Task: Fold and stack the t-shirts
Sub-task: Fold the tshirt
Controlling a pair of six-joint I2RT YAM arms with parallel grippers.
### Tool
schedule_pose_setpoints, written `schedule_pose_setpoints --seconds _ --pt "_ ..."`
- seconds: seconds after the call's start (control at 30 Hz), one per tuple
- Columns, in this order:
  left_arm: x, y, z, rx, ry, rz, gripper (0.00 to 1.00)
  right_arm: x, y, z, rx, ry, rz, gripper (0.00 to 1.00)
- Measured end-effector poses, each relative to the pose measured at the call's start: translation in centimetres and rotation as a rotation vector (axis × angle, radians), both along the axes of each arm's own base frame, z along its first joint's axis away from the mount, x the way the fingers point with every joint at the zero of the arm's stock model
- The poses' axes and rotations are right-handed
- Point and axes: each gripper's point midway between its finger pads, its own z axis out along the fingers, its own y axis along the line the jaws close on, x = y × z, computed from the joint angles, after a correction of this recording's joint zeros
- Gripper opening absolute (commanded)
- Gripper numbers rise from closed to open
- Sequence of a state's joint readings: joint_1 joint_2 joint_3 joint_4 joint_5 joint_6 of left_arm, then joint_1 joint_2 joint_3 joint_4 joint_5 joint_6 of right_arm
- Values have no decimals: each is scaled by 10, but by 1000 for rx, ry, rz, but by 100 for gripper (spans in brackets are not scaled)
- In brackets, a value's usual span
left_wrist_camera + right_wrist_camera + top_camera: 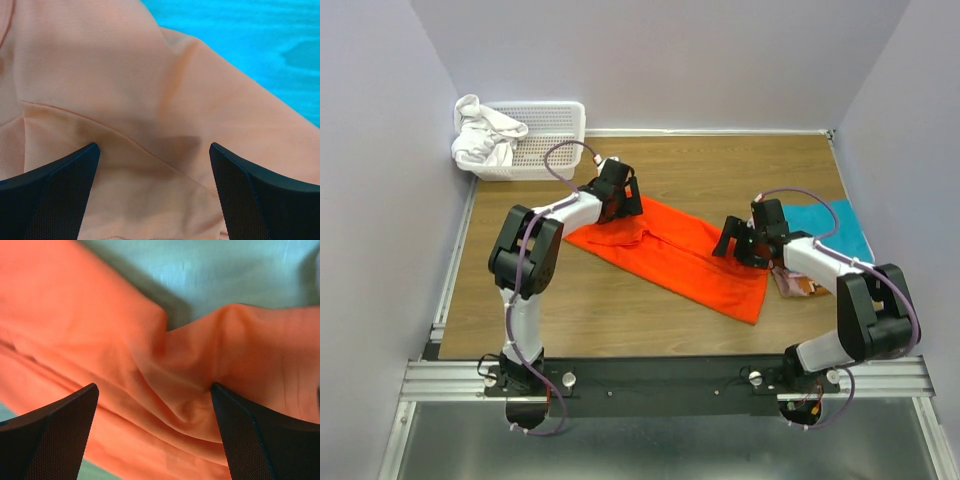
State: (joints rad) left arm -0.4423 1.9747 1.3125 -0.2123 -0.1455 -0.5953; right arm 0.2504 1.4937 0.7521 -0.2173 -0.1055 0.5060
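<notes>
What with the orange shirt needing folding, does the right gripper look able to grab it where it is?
Probably yes: the right gripper hangs open just above the orange shirt, with a raised fold of it lying between its fingers. Nothing else sits in the way.

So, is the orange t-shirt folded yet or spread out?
Not folded compact: the orange t-shirt lies as a long rumpled strip on the table, with an overlapped layer and creases showing in both wrist views.

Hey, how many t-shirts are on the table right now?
3: an orange one spread mid-table, a folded teal one at the right edge, and a patterned one beside it, partly hidden. The white cloth in the basket may be more.
</notes>
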Motion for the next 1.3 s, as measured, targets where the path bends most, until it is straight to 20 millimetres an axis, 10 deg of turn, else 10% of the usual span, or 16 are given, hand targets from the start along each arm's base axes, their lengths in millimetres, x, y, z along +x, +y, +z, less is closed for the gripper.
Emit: schedule_pose_setpoints --seconds 0.3,0.83,1.3 --pt "65 -42 4 -23 -11 -93 98 -57 31 2 118 35 90 100" --pt "94 -103 13 -176 -13 -222 98 -157 119 7 248 172 377 100" --pt "113 -145 20 -301 -33 -240 98 -174 149 10 330 217 506 100"
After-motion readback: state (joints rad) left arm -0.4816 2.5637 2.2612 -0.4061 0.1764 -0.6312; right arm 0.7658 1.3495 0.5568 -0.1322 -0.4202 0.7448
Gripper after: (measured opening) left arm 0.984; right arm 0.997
